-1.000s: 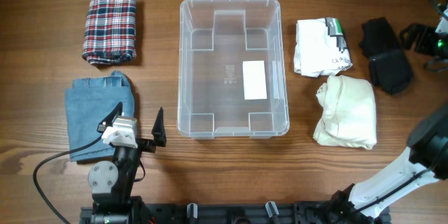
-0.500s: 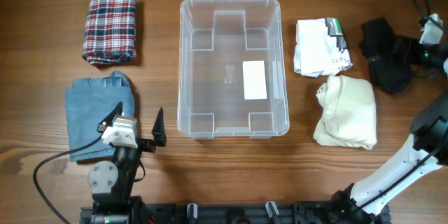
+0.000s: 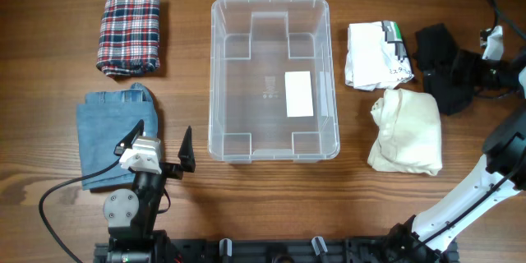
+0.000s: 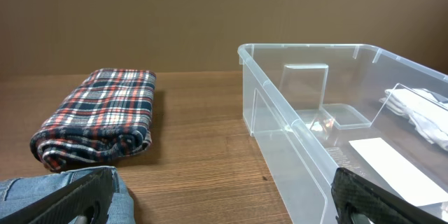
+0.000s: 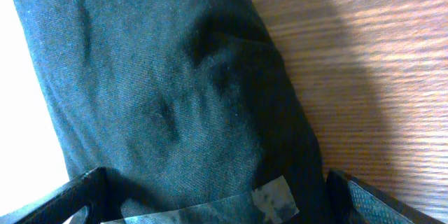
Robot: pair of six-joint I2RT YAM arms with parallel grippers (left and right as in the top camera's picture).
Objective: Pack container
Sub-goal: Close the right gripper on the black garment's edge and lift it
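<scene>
Right end effector [image 5: 224, 206] has swung over the black garment [image 5: 161, 98], jaws wide open, nothing gripped; container [image 3: 218, 74] still empty.

We see a wooden table [image 3: 49, 0] filling the whole overhead view, mid-brown with a fine grain running from side to side and darker streaks here and there. From the left wrist camera we find a plain, flat brown wall [image 4: 140, 14] rising right behind the table's far edge, without marks or fittings. The light is soft and even, casting only faint shadows, though the right wrist view shows a brighter patch on the wood.
</scene>
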